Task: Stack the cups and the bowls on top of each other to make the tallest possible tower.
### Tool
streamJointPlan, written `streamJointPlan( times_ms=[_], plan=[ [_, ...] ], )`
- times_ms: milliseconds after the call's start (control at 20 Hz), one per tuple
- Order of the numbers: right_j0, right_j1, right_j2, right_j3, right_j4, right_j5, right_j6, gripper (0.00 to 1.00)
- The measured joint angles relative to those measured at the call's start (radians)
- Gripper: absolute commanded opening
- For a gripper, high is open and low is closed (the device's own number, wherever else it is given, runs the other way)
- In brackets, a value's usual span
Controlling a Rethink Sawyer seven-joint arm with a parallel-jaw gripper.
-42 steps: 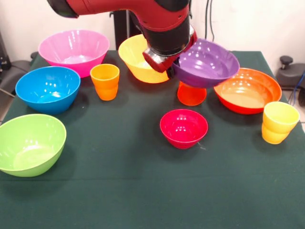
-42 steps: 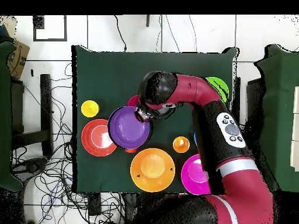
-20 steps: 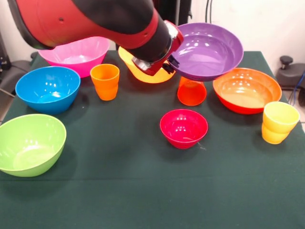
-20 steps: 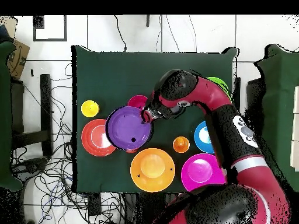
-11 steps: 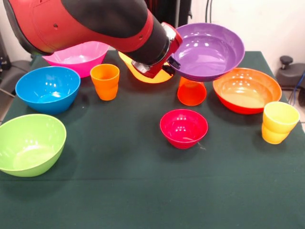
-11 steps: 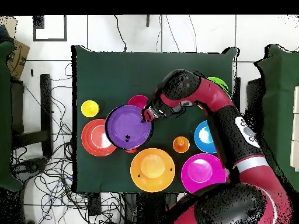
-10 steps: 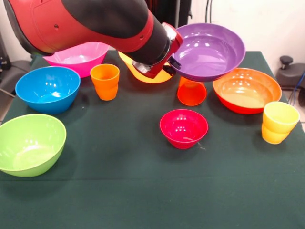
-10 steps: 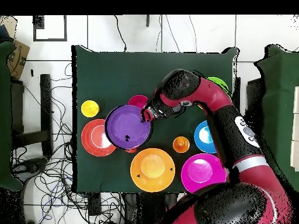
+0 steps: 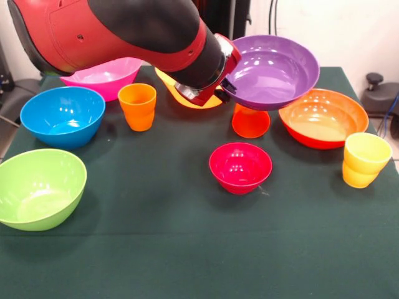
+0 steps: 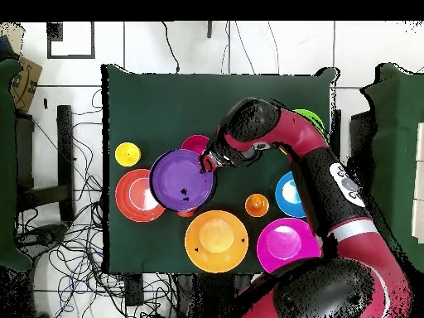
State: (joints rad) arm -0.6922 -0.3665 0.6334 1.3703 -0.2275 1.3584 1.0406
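My gripper [image 9: 223, 87] [image 10: 207, 162] is shut on the rim of the wide purple bowl [image 9: 271, 70] [image 10: 182, 179], which is held in the air, tipped slightly toward the front. Right below it lies the red-orange cup [image 9: 250, 121], on its side, mouth toward the front, its far end hidden by the bowl; I cannot tell whether they touch. The orange-red bowl [image 9: 323, 117] [image 10: 137, 195] sits beside them. The small magenta-red bowl [image 9: 240, 166] lies in front of the cup. The arm partly hides the yellow bowl [image 9: 171, 84] [image 10: 216, 241] and the pink bowl [image 9: 103, 73].
A ribbed orange cup [image 9: 138, 106], a blue bowl [image 9: 62, 115] and a green bowl [image 9: 38, 188] stand along the left side in the front view. A ribbed yellow cup [image 9: 366, 159] stands at the right edge of the dark green table [image 9: 187, 249].
The arm has swung lower across the front view and tilted the purple bowl above the red-orange cup. In the last half second it has hardly moved.
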Motion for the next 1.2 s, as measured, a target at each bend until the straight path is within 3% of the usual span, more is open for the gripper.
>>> streamJointPlan(
  times_ms=[500,1200],
  plan=[
    [0.001,-0.002,0.0,-0.021,-0.073,-0.015,0.0,0.0],
    [0.001,-0.004,0.007,-0.021,-0.08,-0.084,0.0,0.0]
  ],
)
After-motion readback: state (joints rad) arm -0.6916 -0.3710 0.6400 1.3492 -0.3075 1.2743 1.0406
